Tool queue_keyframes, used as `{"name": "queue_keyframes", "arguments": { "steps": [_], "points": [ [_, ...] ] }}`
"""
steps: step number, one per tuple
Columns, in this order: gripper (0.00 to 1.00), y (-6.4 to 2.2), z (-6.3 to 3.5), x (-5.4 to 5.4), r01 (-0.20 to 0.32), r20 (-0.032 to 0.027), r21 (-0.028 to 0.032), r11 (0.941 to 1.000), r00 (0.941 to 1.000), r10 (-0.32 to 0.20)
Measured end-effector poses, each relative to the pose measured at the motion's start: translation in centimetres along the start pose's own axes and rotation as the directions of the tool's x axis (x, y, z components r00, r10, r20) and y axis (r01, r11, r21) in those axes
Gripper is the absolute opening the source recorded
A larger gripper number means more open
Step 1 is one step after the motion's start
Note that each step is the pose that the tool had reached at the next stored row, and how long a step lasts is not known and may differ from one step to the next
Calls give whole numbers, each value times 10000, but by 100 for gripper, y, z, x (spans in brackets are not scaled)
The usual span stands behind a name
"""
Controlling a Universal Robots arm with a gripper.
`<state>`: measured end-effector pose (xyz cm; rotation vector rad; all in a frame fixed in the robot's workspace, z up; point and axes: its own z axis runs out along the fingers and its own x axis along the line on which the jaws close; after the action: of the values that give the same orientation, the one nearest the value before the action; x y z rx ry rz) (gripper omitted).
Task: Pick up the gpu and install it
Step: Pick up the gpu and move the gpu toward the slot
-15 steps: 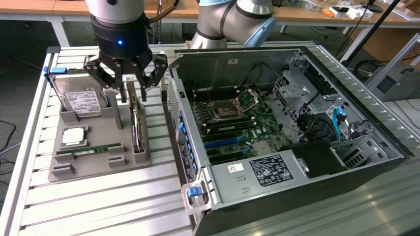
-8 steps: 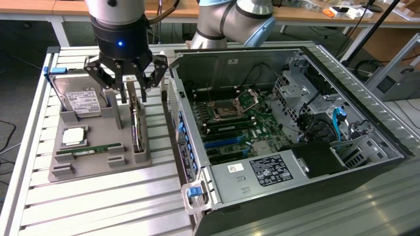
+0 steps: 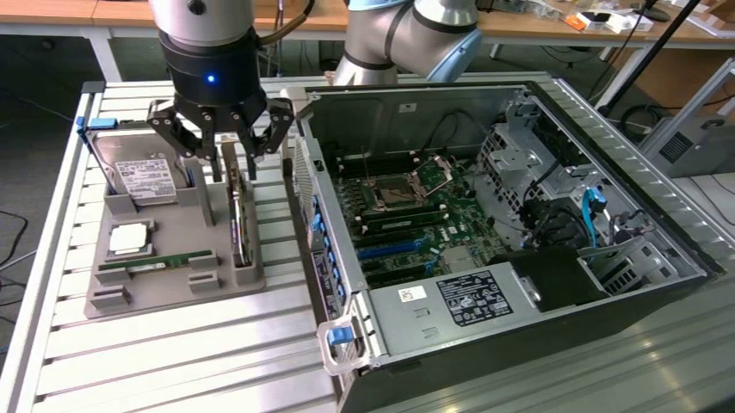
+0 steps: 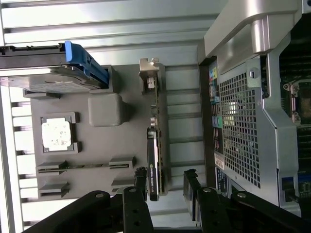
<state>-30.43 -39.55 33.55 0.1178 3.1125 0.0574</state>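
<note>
A grey tray (image 3: 172, 291) sits on the slatted table (image 3: 172, 361) in the exterior view's left half, and it holds four parts. A silver hard drive (image 3: 144, 176) with a white label leans in the tray's upper-left corner. Below it a square processor (image 3: 129, 239) lies flat, and a slim green memory stick (image 3: 155, 261) stands in its slot. The gpu (image 3: 237, 224) stands on its long edge in a slot along the tray's right side, next to the case. It is not yet lifted.

The open computer case (image 3: 643, 215) fills the exterior view's right half. Its motherboard (image 3: 402, 202) lies bare inside, with a grey power supply (image 3: 477, 297) at the lower end.

The arm (image 3: 210, 60) comes straight down from the upper left of the frame, wrist vertical (a small blue light glows on it). The gripper (image 3: 233, 159) points down over the far end of the gpu. Its jaws are partly open and hold nothing.

In the wrist view the gripper (image 4: 165, 187) straddles the gpu (image 4: 154, 145). One finger is just beside the card's black end and the other is well apart from it, towards the case (image 4: 243, 121).
</note>
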Motion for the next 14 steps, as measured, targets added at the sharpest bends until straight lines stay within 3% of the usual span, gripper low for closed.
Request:
{"name": "queue_keyframes", "arguments": {
  "steps": [14],
  "points": [
    [44, -2, 42, 1, 0, 1, 1, 10000, 10000, 0]
  ]
}}
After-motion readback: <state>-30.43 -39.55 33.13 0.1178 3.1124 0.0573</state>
